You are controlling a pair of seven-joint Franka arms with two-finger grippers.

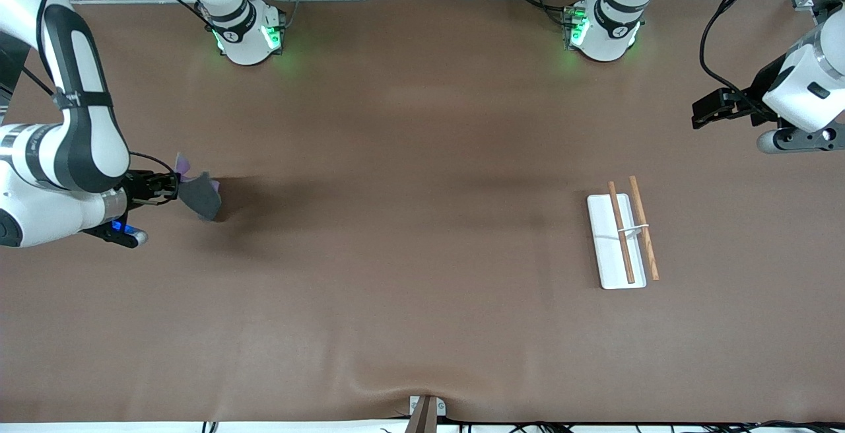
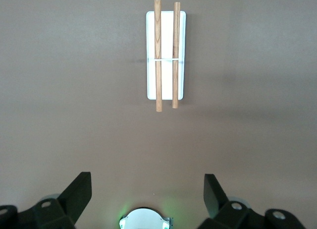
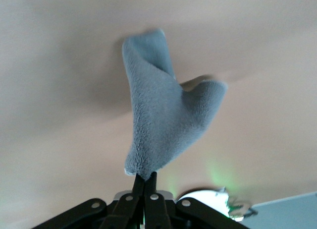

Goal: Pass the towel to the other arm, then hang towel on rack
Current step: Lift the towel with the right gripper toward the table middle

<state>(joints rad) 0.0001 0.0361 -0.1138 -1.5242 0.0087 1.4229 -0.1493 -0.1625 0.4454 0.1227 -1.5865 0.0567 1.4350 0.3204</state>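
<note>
At the right arm's end of the table, well apart from the rack [image 1: 622,238], the towel [image 1: 199,197] is held up in the air by the right gripper [image 1: 166,185], whose fingers are pressed together on one corner of the cloth. In the right wrist view the towel [image 3: 166,127] is seen hanging away from the pinch, grey side showing, folded loosely on itself, with the free bulk pointing away from the fingers [image 3: 143,182]. A strip of purple shows at the edge nearest the gripper in the front view. The left gripper [image 1: 704,111] is seen hovering over the table at the left arm's end, its fingers spread wide and nothing held between them; this arm appears to be waiting. The rack lies near the left gripper, its two wooden rods [image 2: 166,54] running lengthwise over the white base [image 2: 166,92], with the thin crosspiece [image 2: 166,59] joining them. The coming handover is judged to turn on the wide stretch of bare table [image 1: 409,222] between the two grippers: the towel must be carried toward the rack's end before it can be taken. Nothing is seen standing in that path.
</note>
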